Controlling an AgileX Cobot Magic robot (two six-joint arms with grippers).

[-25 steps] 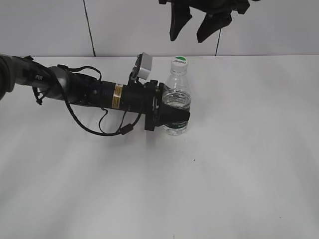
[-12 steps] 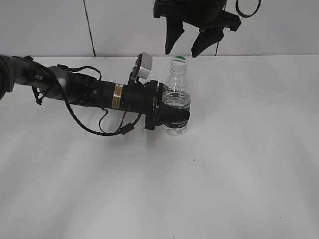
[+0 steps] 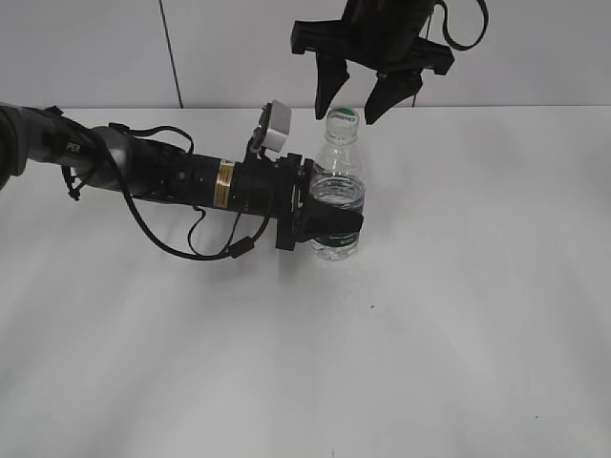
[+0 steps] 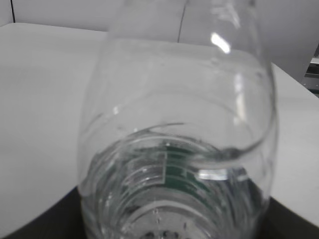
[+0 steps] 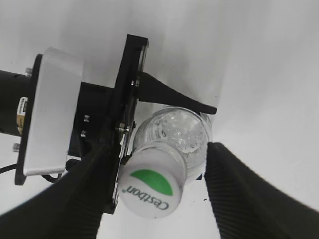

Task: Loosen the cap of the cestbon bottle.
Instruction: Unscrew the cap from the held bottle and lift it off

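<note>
Right gripper (image 3: 347,103) has dropped since the earlier frames; its spread fingers now flank the cap (image 3: 344,116) without touching it. Cap is white with a green mark, lettering "Cestbon" legible in the right wrist view (image 5: 151,183). Left gripper (image 3: 329,221) is clenched around the labelled middle of the cestbon bottle (image 3: 338,186), which stands upright at upper centre on the white tabletop (image 3: 458,315).
</note>
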